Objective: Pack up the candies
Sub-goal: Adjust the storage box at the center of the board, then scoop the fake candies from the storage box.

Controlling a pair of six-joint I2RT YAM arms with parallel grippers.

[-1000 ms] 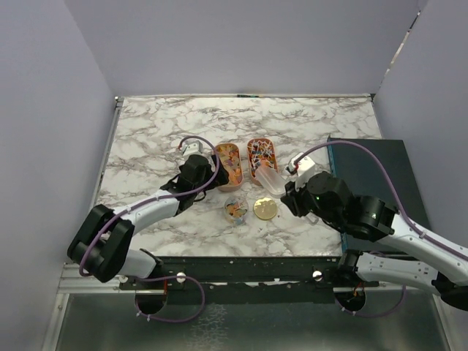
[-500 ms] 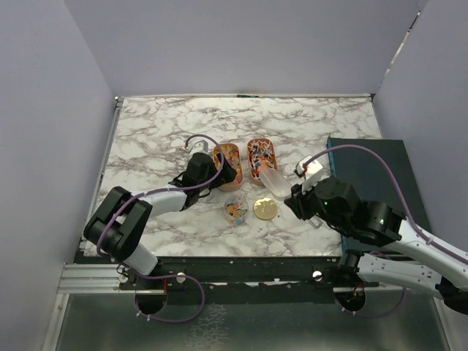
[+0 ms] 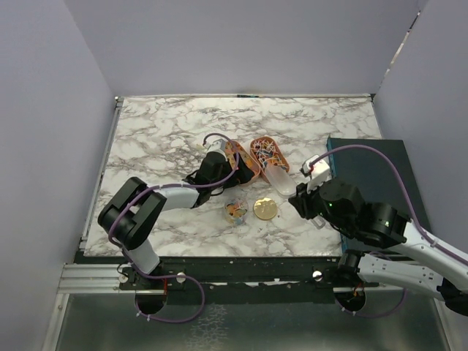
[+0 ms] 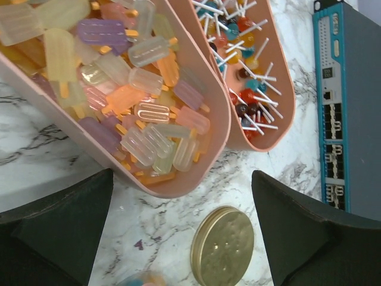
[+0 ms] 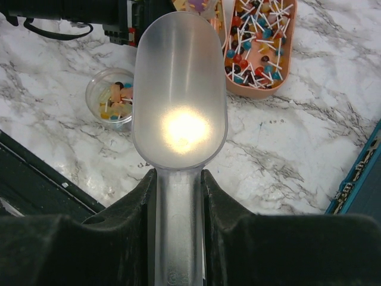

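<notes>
Candies fill two oval orange trays: pastel and orange sweets in the left tray point(image 4: 131, 89) point(image 3: 241, 158), red, blue and white stick sweets in the right tray point(image 4: 250, 77) point(image 3: 268, 151) point(image 5: 262, 42). A small clear jar point(image 3: 235, 210) point(image 5: 113, 98) holds a few candies beside the round gold lid point(image 3: 265, 208) point(image 4: 223, 247). My left gripper point(image 3: 219, 170) point(image 4: 184, 238) is open, its fingers wide apart just short of the left tray's near end, above the lid. My right gripper point(image 3: 307, 199) point(image 5: 178, 196) is shut on the handle of an empty clear scoop point(image 5: 178, 89) point(image 3: 276, 175).
A dark box with a blue edge point(image 3: 373, 183) point(image 4: 345, 107) lies at the right of the marble table point(image 3: 161, 131). Grey walls stand round the table. The table's black front edge point(image 5: 41, 173) runs close below the jar.
My left arm has reached to the right, and both trays have swung askew to the right. My right gripper with the scoop has barely moved.
</notes>
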